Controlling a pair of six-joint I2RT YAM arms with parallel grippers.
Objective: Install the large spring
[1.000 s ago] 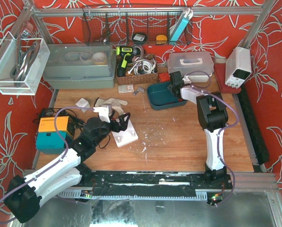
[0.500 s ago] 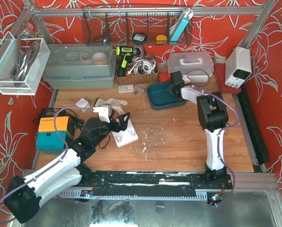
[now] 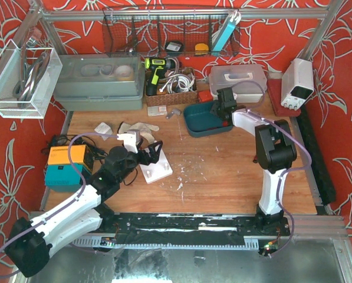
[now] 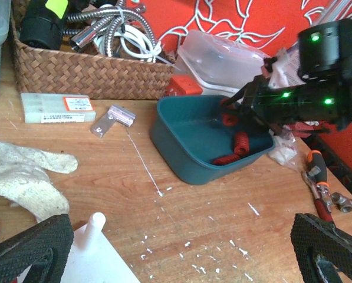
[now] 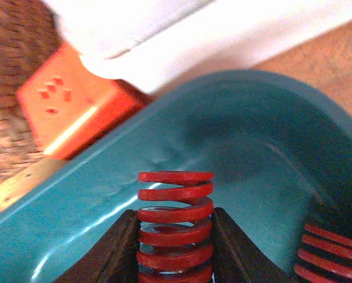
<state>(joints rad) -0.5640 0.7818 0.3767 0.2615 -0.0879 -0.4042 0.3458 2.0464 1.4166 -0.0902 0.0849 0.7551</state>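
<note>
A red spring (image 5: 176, 200), judged to be the large one, is pinched upright between the fingers of the right pincer (image 5: 174, 250). It is held inside the teal tub (image 4: 187, 147) at the far side of the surface (image 3: 223, 171), and other red springs (image 4: 240, 142) lie on the tub's floor nearby. The left pincer (image 4: 178, 253) is held spread wide, high over the white plate (image 3: 155, 168), whose upright peg (image 4: 96, 221) is seen near one pad. The step in hand is judged to be the lift out of the tub. It is best done straight up, so that the tub's wall is cleared and no neighbouring spring is dragged along. The grip should be kept firm and square on the coils, since a spring squeezed off-centre may be flicked out. The axis should be kept vertical, ready for lowering over the peg.
</note>
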